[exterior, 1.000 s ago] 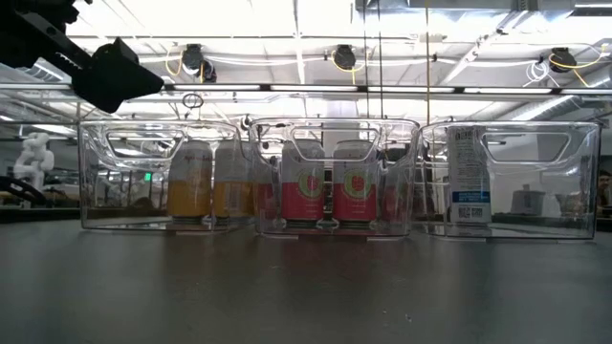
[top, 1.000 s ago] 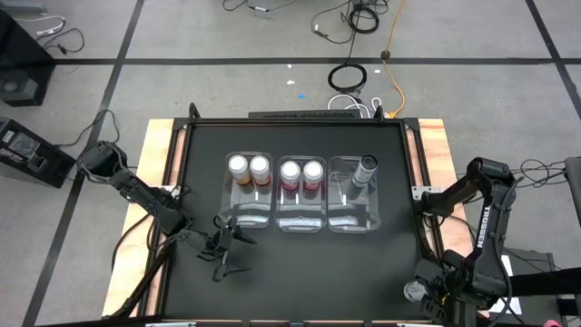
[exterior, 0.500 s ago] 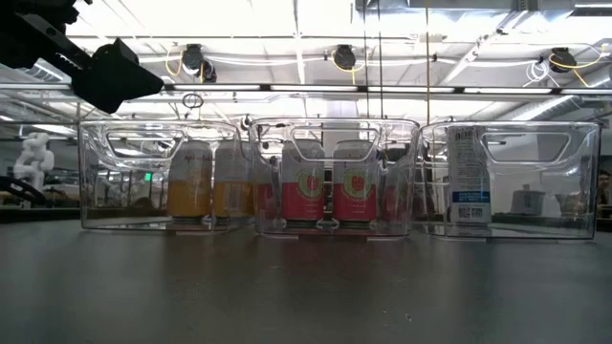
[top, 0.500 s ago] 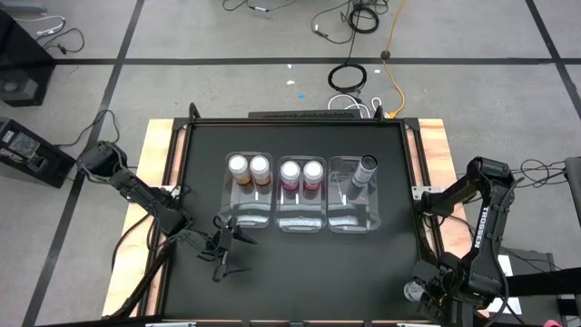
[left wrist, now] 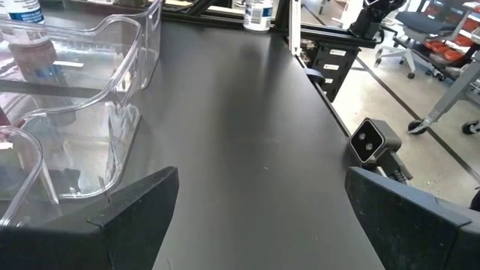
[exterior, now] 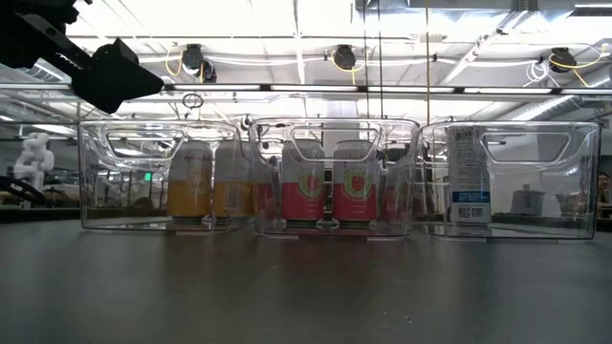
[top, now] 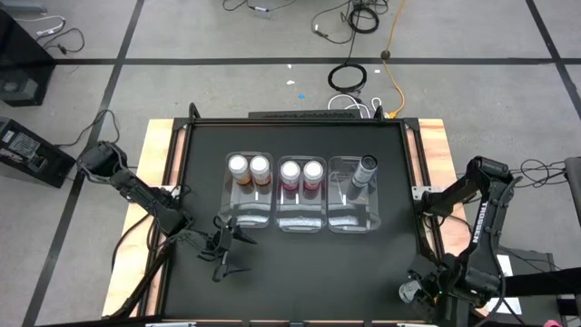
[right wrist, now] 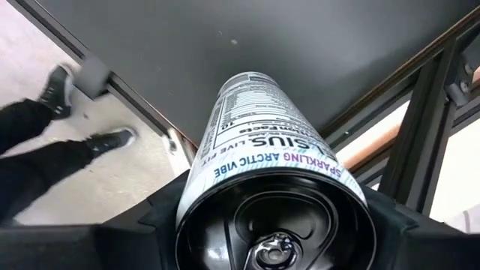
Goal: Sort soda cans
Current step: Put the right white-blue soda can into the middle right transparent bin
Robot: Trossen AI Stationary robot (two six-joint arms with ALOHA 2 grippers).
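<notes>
Right claw (right wrist: pixel 276 225) grips grey can (right wrist: pixel 262 142) over black table (right wrist: pixel 225 45).

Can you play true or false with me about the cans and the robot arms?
1. The left bin holds two orange cans. True.
2. The middle bin holds three cans. False: it holds two pink cans.
3. The right gripper is shut on a grey can. True.
4. The right bin already holds two cans. False: only one grey can stands in it.
5. The left gripper holds a can. False: it is open and empty, over the table in front of the bins.
</notes>
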